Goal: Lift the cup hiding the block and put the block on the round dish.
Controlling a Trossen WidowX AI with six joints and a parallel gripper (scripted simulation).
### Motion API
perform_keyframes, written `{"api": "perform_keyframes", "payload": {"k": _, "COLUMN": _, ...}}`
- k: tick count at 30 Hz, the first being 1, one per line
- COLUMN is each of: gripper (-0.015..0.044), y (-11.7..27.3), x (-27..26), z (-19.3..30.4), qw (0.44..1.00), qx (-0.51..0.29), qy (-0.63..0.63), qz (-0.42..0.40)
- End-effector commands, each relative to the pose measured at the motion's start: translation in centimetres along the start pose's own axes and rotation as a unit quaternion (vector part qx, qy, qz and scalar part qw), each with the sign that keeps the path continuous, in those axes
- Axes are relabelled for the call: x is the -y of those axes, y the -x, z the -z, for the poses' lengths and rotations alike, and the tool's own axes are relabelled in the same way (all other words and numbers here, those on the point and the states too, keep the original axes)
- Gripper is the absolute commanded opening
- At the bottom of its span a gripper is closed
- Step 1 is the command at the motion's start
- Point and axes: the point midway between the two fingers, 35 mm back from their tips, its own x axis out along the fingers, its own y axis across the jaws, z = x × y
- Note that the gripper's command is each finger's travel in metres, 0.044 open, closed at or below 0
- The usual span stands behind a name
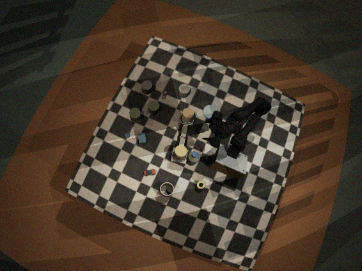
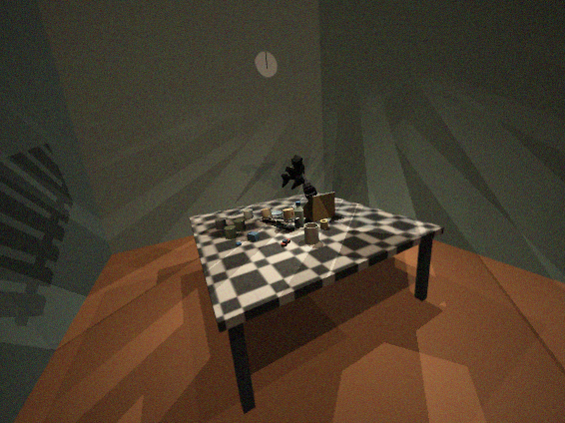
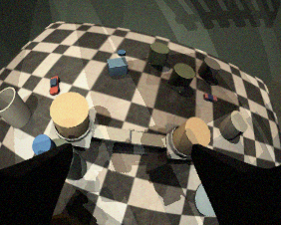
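Note:
Two tan cups stand on the balance (image 1: pixel 183 133) (image 3: pixel 114 133). One cup (image 1: pixel 180 153) (image 2: pixel 288 213) (image 3: pixel 70 114) is beside the bottle; the other cup (image 1: pixel 188 114) (image 2: pixel 267 213) (image 3: pixel 193 136) is at the end nearer the dish. I cannot tell which end sits lower. No block shows on the balance. The pale blue round dish (image 1: pixel 210 111) (image 3: pixel 204 200) has nothing visible on it; the wrist view shows only part of it. My gripper (image 1: pixel 205 130) (image 2: pixel 289 187) (image 3: pixel 133 151) is open and empty, high above the table, to the arm's side of the balance.
A blue-capped bottle (image 1: pixel 192 158) (image 2: pixel 298 214) (image 3: pixel 42 144) stands close beside one cup. An upright brown panel (image 2: pixel 322 207) is near the arm. A grey open cup (image 1: pixel 166 189), a yellow ring-shaped thing (image 1: pixel 201 185), a pale cup (image 1: pixel 184 90), green cylinders, toy cars and a blue block (image 1: pixel 142 138) (image 3: pixel 118 67) stand around.

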Motion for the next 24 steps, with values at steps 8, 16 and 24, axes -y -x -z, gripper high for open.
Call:
{"api": "perform_keyframes", "payload": {"k": 8, "gripper": 0.044, "y": -0.5, "x": 0.7, "z": 0.8, "qw": 0.999, "qx": -0.022, "qy": -0.045, "qz": 0.005}}
{"api": "perform_keyframes", "payload": {"k": 16, "gripper": 0.044, "y": -1.8, "x": 1.7, "z": 0.0, "qw": 0.987, "qx": -0.071, "qy": -0.142, "qz": 0.018}}
{"api": "perform_keyframes", "payload": {"k": 24, "gripper": 0.044, "y": -3.5, "x": 3.5, "z": -0.9, "qw": 0.964, "qx": -0.121, "qy": -0.234, "qz": 0.046}}
